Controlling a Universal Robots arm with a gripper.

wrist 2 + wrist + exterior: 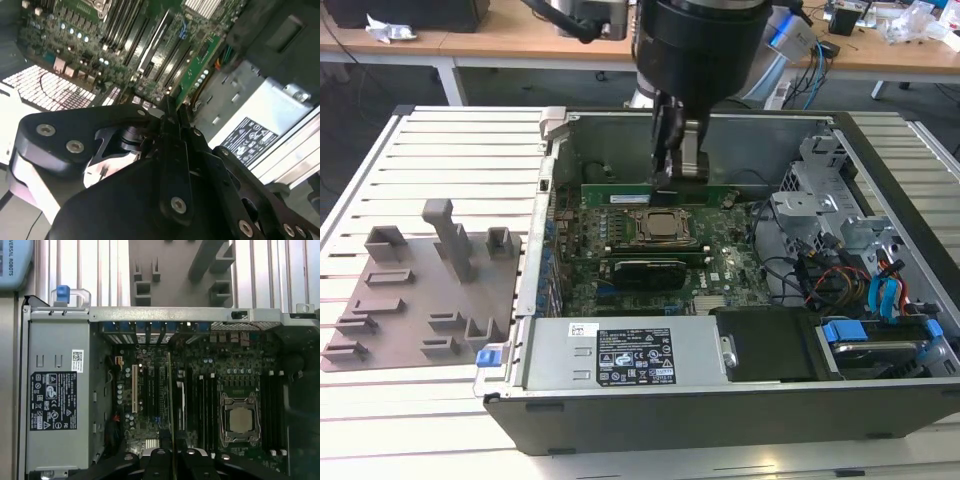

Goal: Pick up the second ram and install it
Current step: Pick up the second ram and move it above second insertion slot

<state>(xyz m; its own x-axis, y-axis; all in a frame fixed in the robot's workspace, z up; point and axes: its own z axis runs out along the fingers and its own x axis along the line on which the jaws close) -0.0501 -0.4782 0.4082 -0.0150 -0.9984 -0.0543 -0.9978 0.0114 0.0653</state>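
The end effector (677, 178) was seen held above the open computer case (720, 425), which was set on the slatted worktop (450, 150). Its fingers were drawn narrow and closed on the second ram (620, 194), gripped by its upper edge near the middle of its length. In the exterior view the slim green stick was found just behind the CPU socket (663, 226), on the side away from the black rectangular card (645, 270) and the labelled power supply (630, 355). Its long axis was laid across that view from left to right, parallel to the nearest edge of the socket. In the first wrist view the stick (170, 390) was seen edge-on as a thin line running straight out from between the fingertips of the end effector (171, 440). It was held to one side of the CPU socket (240, 419) and aligned with the dark memory slots (206, 405) beside that socket. The stick was thus directly below the end effector, with no sideways offset. It was judged to be carried well above the motherboard, and its lower edge had not yet entered a slot. The empty grey fixture tray (410, 330) was left well apart from the socket, outside the case.
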